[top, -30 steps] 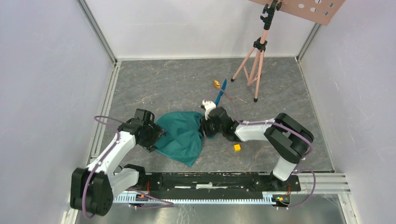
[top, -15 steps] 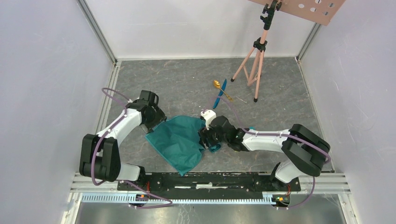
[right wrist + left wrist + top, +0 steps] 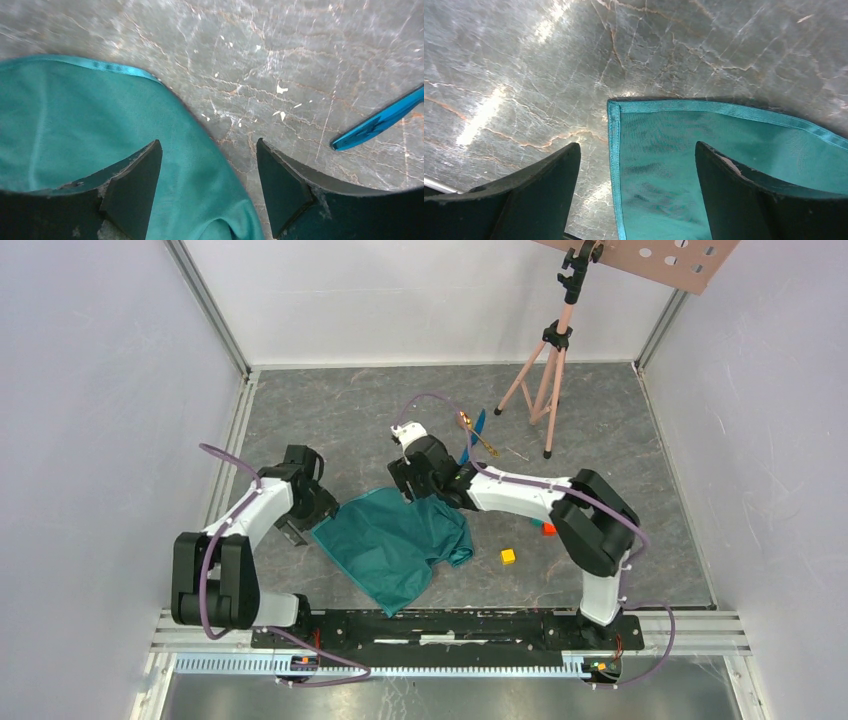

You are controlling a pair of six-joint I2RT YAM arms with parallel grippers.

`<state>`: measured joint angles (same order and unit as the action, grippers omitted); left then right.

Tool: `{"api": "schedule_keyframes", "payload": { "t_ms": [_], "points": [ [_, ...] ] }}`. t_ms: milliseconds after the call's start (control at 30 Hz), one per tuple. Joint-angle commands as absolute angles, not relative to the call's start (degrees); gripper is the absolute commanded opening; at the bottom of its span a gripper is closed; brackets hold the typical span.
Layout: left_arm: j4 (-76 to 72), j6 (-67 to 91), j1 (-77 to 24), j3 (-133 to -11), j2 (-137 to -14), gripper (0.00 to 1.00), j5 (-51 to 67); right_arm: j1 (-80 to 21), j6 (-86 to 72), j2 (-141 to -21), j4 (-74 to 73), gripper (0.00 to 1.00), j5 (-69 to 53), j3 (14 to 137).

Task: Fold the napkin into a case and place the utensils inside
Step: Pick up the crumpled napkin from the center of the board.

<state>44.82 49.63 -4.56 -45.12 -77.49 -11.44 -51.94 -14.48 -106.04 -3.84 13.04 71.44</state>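
From the top camera, the fingers of both grippers are only dark lumps, so their opening cannot be read there. A red cube is half hidden behind the right forearm. The napkin lies spread and rumpled on the table, between the middle and the near edge. The left arm bends out toward the left edge, and the left gripper points at the left corner of the cloth. The right arm reaches across from the right side, and the right gripper is at the far edge of the cloth. The gold spoon and the blue knife lie crossed nearer the far edge, just beside a tripod. A yellow cube sits to the right of the cloth. Compared with half a second ago, the right gripper has gone from the right side of the napkin to its far edge, and the cloth spreads more to the right.

In the left wrist camera, the left gripper has its jaws wide apart. The hemmed corner of the napkin lies between the fingers and is not pinched. The finger bases are cut off below.

In the right wrist camera, the right gripper is spread too. The curved edge of the napkin passes between the fingers, and nothing is clamped. Only the tip of the blue knife shows at the right.
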Motion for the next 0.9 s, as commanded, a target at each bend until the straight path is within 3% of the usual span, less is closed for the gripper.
{"api": "schedule_keyframes", "payload": {
  "t_ms": [0, 100, 333, 500, 567, 700, 867],
  "points": [
    [42.96, 52.28, -4.31, -44.44, -80.96, 0.89, -8.77, -51.17, -12.68, -109.74, -7.55, 0.75, 12.85, 75.63],
    [43.47, 54.11, -4.38, -44.71, -83.71, 0.88, -9.06, -49.73, -12.92, -111.20, -6.96, 0.74, 10.53, 75.41],
    [41.42, 55.72, -4.34, -43.89, -87.71, 0.74, -8.26, -48.87, -12.40, -112.73, -4.76, 0.71, 9.25, 72.79],
    [37.59, 55.11, -4.13, -42.99, -88.18, 0.41, -9.09, -48.92, -12.15, -114.20, -3.34, 0.64, 10.22, 71.65],
    [36.83, 53.70, -4.14, -43.30, -87.97, 0.22, -9.47, -48.91, -12.04, -114.87, -2.80, 0.58, 9.61, 71.71],
    [36.33, 49.98, -4.08, -45.21, -86.52, 0.04, -9.17, -48.87, -12.12, -115.66, -2.26, 0.41, 8.47, 72.14],
    [37.01, 44.41, -4.05, -48.93, -81.85, 0.02, -8.53, -48.85, -11.98, -114.92, -2.50, 0.05, 6.64, 74.05]
  ]
}}
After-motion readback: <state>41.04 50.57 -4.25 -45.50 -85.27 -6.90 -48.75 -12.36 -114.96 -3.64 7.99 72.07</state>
